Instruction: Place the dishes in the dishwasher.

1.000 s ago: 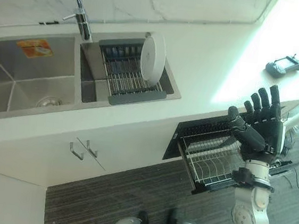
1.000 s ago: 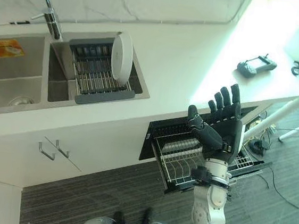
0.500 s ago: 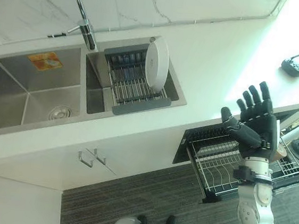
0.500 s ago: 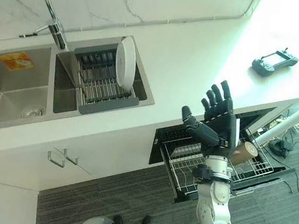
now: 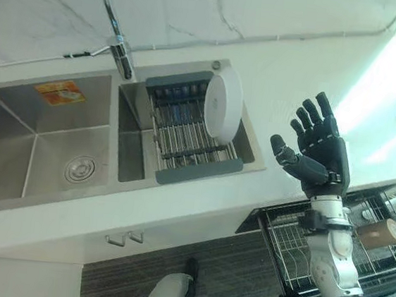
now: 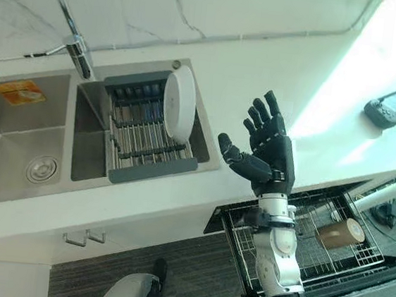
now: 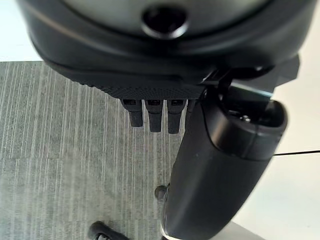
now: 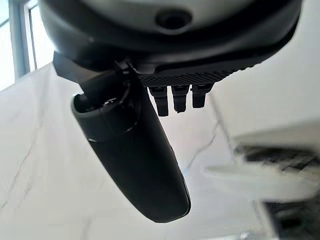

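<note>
While right hand (image 5: pixel 318 150) hovers fingers spread, empty, white plate (image 5: pixel 220 110) stands apart in sink rack (image 5: pixel 185 140).

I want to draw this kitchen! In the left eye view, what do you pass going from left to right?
Sink drain → tap → white plate in the rack → right hand, open → brown cup in the dishwasher basket.
</note>
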{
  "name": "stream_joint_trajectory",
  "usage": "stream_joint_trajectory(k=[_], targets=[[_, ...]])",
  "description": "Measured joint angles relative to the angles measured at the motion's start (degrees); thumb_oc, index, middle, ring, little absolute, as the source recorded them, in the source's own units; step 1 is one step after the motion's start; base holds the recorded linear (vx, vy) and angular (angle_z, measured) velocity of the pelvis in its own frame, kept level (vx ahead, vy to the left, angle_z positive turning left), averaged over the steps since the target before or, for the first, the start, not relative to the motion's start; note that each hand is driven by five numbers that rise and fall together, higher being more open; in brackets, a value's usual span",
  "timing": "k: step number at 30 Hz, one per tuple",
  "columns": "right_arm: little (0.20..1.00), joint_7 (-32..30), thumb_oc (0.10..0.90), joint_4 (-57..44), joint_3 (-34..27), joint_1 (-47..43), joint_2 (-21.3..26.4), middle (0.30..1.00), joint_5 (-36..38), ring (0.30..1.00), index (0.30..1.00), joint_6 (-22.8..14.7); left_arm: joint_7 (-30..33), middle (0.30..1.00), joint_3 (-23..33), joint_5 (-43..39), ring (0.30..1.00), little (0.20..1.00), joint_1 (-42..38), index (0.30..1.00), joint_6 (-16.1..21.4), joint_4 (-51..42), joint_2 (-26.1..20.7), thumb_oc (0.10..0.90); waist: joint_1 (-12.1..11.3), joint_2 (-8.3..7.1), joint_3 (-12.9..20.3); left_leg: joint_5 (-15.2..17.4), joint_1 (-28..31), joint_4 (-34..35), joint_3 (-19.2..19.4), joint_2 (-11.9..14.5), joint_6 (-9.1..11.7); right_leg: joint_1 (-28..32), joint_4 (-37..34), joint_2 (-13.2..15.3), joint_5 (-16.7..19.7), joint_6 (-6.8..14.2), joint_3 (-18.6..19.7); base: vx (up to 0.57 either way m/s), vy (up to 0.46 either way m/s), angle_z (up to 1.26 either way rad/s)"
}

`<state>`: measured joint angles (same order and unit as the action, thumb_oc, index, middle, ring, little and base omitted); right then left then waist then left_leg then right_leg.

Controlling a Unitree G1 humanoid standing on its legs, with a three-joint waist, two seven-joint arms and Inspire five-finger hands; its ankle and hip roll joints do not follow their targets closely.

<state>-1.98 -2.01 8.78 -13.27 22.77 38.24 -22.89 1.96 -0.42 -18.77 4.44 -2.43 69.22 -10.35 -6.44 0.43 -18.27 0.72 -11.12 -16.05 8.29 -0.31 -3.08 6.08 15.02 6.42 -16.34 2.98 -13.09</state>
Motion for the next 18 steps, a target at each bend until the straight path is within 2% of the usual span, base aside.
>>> stream_joint_trajectory(k=[4, 8, 14, 18], targets=[[0.9, -2.7, 0.8, -0.3, 0.0, -5.2, 0.0, 0.9, -1.1, 0.9, 0.9, 2.6, 0.2, 0.9, -0.6, 1.6, 0.9, 0.9, 1.4, 0.9, 0.0, 0.5, 0.3, 0.8, -1.5, -0.02, 0.0, 0.6, -0.2, -0.8, -0.9, 0.3, 1.0, 0.3, 0.4, -0.1, -0.2, 0.0, -0.6, 0.05, 0.012, 0.06], [0.9, -4.8, 0.8, -0.3, 0.8, -7.6, 0.1, 0.9, -2.2, 0.9, 0.9, 5.5, 1.5, 0.9, -0.4, 2.3, 0.9, 0.9, 1.6, 0.9, -0.1, 1.8, 0.2, 0.8, -1.8, 0.24, 0.2, 0.6, -1.2, -1.0, -1.2, 0.3, 1.0, -0.9, 1.3, -0.2, -0.3, 0.0, -0.7, 0.03, 0.004, 0.04], [0.9, -8.4, 0.8, -0.3, 1.7, -8.0, 0.1, 0.9, -2.1, 0.9, 0.9, 8.9, 1.7, 0.9, -0.5, 3.7, 0.9, 0.9, 1.2, 0.9, -0.1, 2.0, 0.1, 0.8, -2.0, 0.84, 0.5, 0.6, -1.9, -1.9, -1.6, 0.1, 0.8, -0.9, 1.3, -0.1, -0.3, 0.1, -1.4, 0.01, 0.005, 0.03], [0.9, -11.6, 0.8, 0.1, 1.8, -8.1, 0.0, 0.9, -2.2, 0.9, 0.9, 9.5, 3.4, 0.9, -0.5, 3.9, 0.9, 0.9, 1.2, 0.9, -0.2, 2.1, 0.1, 0.8, -2.6, 1.44, 0.9, 0.6, -1.9, -2.0, -1.8, 0.1, 0.8, -0.7, 1.3, -0.2, -0.4, 0.1, -1.6, 0.0, 0.0, 0.0]])
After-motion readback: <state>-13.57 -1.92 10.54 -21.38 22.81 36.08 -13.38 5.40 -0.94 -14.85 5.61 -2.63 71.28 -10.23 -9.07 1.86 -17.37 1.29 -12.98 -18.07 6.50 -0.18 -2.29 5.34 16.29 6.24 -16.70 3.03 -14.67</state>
